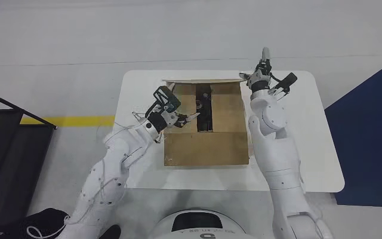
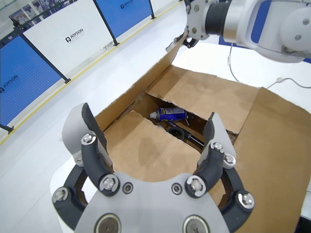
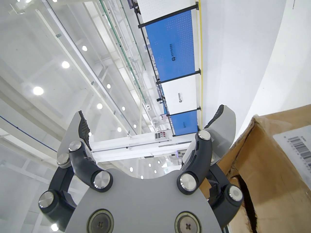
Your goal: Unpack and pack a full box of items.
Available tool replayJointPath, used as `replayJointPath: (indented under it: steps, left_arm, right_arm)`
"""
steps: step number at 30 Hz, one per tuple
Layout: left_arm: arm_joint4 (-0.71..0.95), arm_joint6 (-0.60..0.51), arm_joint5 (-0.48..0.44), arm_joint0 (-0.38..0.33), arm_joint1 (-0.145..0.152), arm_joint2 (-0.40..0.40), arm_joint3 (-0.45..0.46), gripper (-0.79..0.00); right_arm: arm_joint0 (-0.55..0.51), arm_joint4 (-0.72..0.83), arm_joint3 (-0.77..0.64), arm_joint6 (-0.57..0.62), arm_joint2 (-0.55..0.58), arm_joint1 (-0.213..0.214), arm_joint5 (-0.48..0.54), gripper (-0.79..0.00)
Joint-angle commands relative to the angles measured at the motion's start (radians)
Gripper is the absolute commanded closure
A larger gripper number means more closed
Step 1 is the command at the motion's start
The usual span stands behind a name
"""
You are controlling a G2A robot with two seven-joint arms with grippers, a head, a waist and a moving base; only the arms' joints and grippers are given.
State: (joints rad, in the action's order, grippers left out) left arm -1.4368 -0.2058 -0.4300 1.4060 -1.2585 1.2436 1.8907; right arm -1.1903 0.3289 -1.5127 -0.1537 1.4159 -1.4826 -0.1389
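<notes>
A brown cardboard box [image 1: 206, 149] sits mid-table. Its inner flaps stand partly apart, and the gap shows a blue spray can [image 2: 170, 114] and dark items [image 1: 205, 113]. My left gripper [image 2: 150, 127] hovers open over the box's left flap [image 2: 150, 151], holding nothing; in the top view the left gripper [image 1: 179, 113] is at the box's left edge. My right gripper [image 1: 255, 64] is at the far right corner, open and pointing roughly level toward the far side. One of its fingers [image 2: 181, 40] lies against the corner of the raised far flap [image 2: 145, 83]. The box corner [image 3: 267, 170] lies beside the right gripper [image 3: 151, 120].
The white table [image 1: 298, 161] has bare surface to the right and left of the box. A white cable [image 2: 279, 79] lies on the table beyond the box. Blue and white barrier panels [image 2: 73, 37] stand on the floor well behind.
</notes>
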Motion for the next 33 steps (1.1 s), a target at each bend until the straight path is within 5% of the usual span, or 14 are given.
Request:
replayJointPath:
  steps: [1, 8, 19, 26, 33]
  left_arm:
    - [0.028, 0.014, -0.003, 0.023, 0.004, 0.030, 0.010, -0.785]
    - [0.156, 0.059, -0.070, 0.072, 0.020, 0.146, -0.026, -0.785]
    - [0.035, 0.148, -0.133, 0.242, 0.053, 0.313, -0.055, -0.785]
    - [0.026, 0.151, -0.148, 0.300, 0.063, 0.353, -0.074, -0.785]
    - [-0.069, 0.134, -0.162, 0.325, 0.069, 0.304, -0.069, -0.785]
  right_arm:
    - [-0.012, -0.033, -0.024, 0.012, 0.003, 0.004, -0.054, -0.785]
    - [-0.050, -0.142, -0.126, 0.009, -0.014, 0.014, -0.241, -0.785]
    - [-0.021, -0.272, -0.148, 0.062, -0.073, 0.020, -0.446, -0.785]
    - [0.028, -0.315, -0.115, 0.083, -0.115, 0.018, -0.506, -0.785]
    - [0.049, -0.325, -0.093, 0.083, -0.129, 0.014, -0.513, -0.785]
